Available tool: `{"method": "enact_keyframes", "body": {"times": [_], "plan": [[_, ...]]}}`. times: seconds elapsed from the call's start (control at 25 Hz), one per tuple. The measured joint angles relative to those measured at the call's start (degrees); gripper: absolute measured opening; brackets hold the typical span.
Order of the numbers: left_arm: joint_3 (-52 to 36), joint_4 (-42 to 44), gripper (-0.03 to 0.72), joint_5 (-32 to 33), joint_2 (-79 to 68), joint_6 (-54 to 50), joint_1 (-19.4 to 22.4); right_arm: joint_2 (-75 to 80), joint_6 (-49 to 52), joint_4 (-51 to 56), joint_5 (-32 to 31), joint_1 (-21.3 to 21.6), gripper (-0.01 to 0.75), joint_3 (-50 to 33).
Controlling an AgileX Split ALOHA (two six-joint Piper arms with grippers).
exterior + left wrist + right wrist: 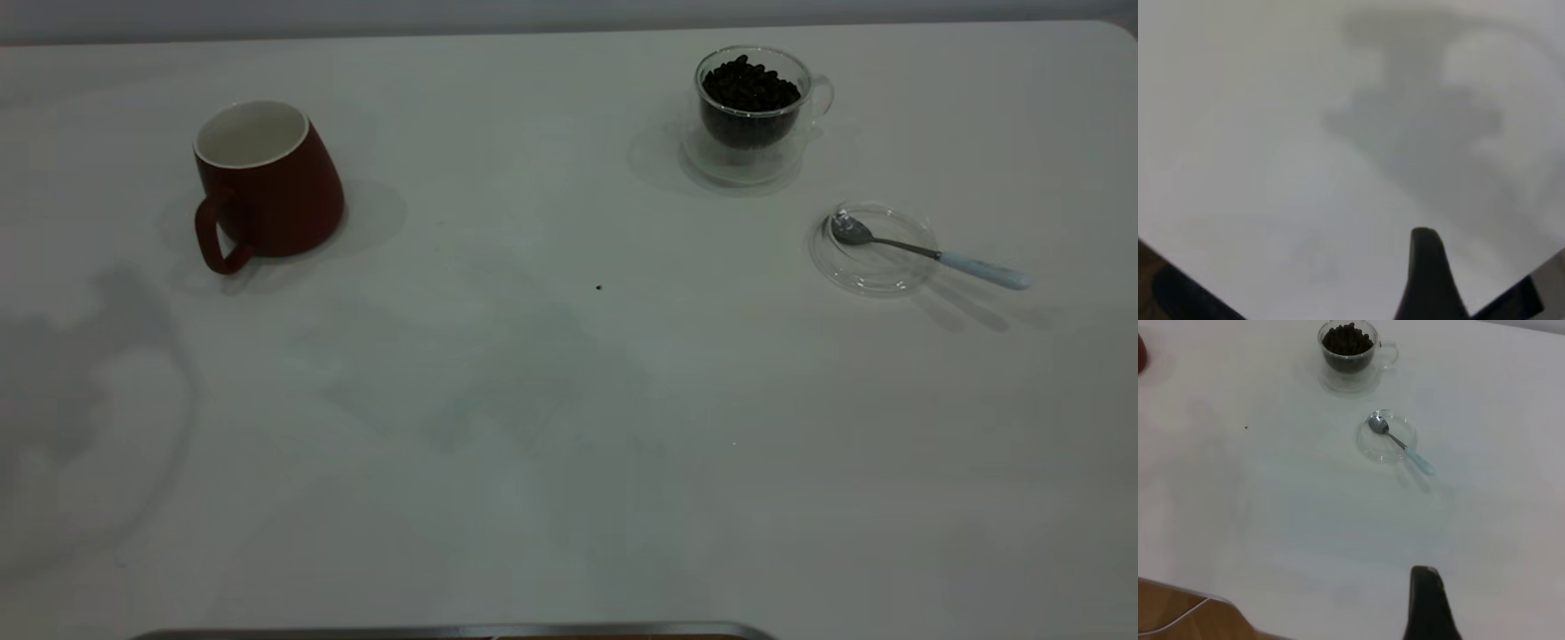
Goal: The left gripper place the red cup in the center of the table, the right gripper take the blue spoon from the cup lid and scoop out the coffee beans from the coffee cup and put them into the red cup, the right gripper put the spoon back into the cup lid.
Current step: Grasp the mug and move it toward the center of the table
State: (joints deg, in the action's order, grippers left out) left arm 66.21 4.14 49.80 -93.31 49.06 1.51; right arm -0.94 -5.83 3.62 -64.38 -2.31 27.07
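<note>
Nothing has been grasped yet; the red cup [267,182] stands at the upper left of the exterior frame, handle turned toward the lower left, well apart from the middle of the table [551,427]. The coffee cup [754,111], heaped with coffee beans [749,87], sits at the upper right; just below and right of it the cup lid [876,251] holds the blue spoon [929,252], its bowl on the glass and its pale handle overhanging the rim.

Only one dark finger of the left gripper [1428,277] shows, and likewise of the right gripper [1426,603]; whether either is wide or narrow I cannot tell.

Likely risks: the tapered mug slipping from a pinch; the overhanging spoon tipping or dragging the light lid when gripped; heaped beans spilling during the scoop.
</note>
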Motion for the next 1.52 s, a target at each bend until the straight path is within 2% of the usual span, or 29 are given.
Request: {"method": "enact_keyframes", "body": {"times": [0.36, 0.8, 1.2, 1.52], "plan": [[8.09, 7.97, 0.577, -3.42, -16.46, 5.09, 0.00, 0.00, 0.00, 0.00, 0.00, 0.00, 0.533, 0.00], [16.69, 8.27, 0.577, -12.70, -31.76, 11.47, -3.04, 0.00, 0.00, 0.00, 0.00, 0.00, 0.533, 0.00], [25.31, 8.39, 0.577, -15.42, -41.58, 14.06, -5.42, 0.00, 0.00, 0.00, 0.00, 0.00, 0.533, 0.00], [28.38, 8.34, 0.577, -15.74, -44.91, 15.90, -8.02, 0.00, 0.00, 0.00, 0.00, 0.00, 0.533, 0.00]]}}
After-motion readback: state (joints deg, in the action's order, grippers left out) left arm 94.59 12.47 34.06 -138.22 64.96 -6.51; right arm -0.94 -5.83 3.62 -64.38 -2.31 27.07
